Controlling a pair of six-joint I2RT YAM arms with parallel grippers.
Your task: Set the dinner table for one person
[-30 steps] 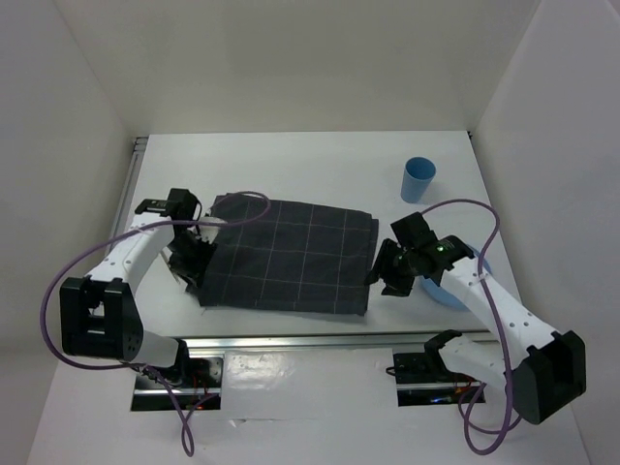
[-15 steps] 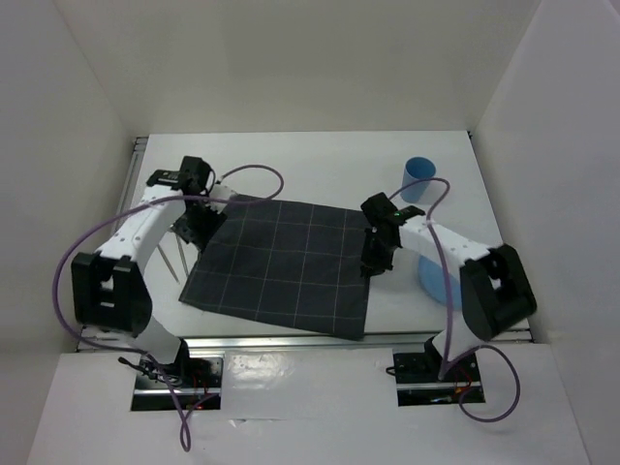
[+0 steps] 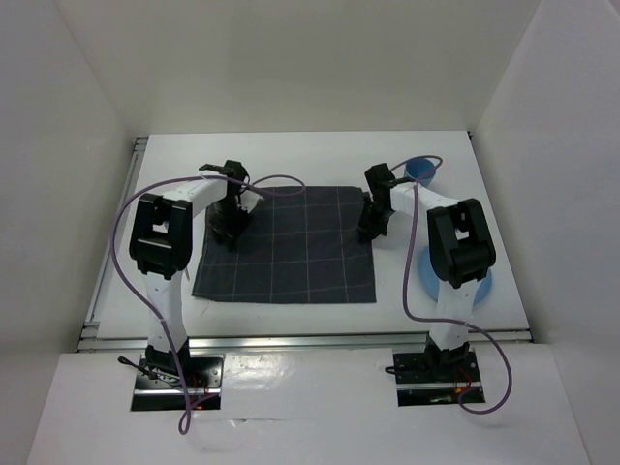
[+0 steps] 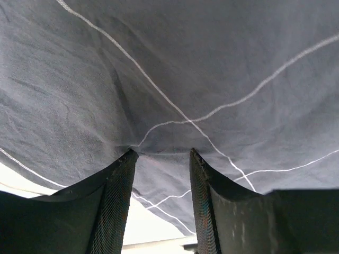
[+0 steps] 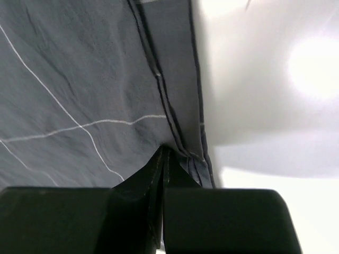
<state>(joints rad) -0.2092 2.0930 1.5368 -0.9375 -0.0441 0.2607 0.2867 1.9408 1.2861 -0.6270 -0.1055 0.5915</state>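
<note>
Table point(image 3: 310, 155): flat white top filling the walled bay, under and all round the cloth point(image 3: 286, 247). Its long axis runs left–right, parallel to the cloth's near hem; face up, level. Judged rigid, heavy, fixed and smooth. There is nothing on it to grip and things will slide over it, so work by the pieces laid on it, the cloth by its hems. Blue dish point(image 3: 483, 283) right of the cloth's near right corner, half hidden by the right arm. Left gripper point(image 4: 161, 153) at the cloth's left edge, far half: fingers spread, tips on the weave, nothing nipped. Right gripper point(image 5: 165, 151) at the cloth's right hem, far half: fingers pressed together, hem folds apparently caught at the tips. Blue cup point(image 3: 423, 167) beyond the cloth's far right corner.
</note>
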